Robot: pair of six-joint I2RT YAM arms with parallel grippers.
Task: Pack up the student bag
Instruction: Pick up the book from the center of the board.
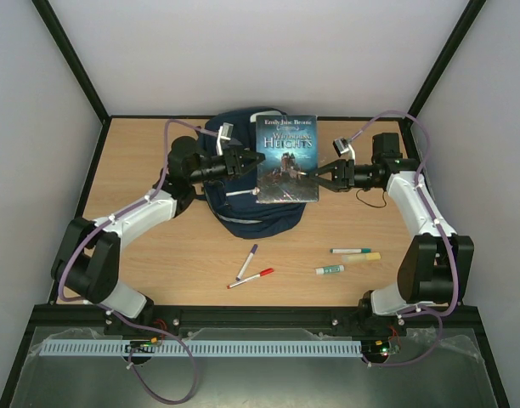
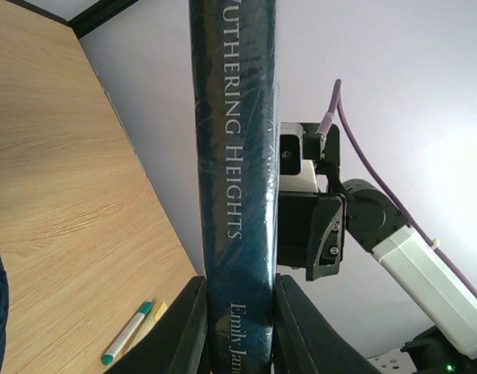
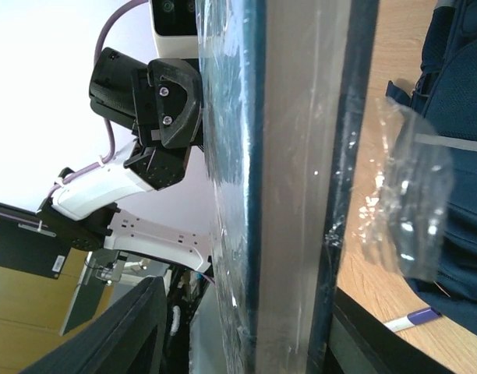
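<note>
A dark blue hardback book [image 1: 285, 160], wrapped in clear plastic and titled Wuthering Heights, is held upright above the student bag [image 1: 243, 212], a navy backpack lying at the table's middle back. My left gripper [image 1: 250, 166] is shut on the book's spine edge; in the left wrist view both black fingers [image 2: 184, 327] press its covers [image 2: 234, 156]. My right gripper [image 1: 321, 177] straddles the opposite page edge [image 3: 301, 195]. One finger [image 3: 355, 343] lies against the back cover. The other finger [image 3: 137, 327] stands clear of the front cover, so this gripper is open.
On the table in front of the bag lie a purple marker [image 1: 247, 261] and a red marker [image 1: 251, 278]. To the right are a green marker [image 1: 351, 251], a yellow piece [image 1: 366, 257] and a small green-capped tube [image 1: 330, 269]. Walls close the back and sides.
</note>
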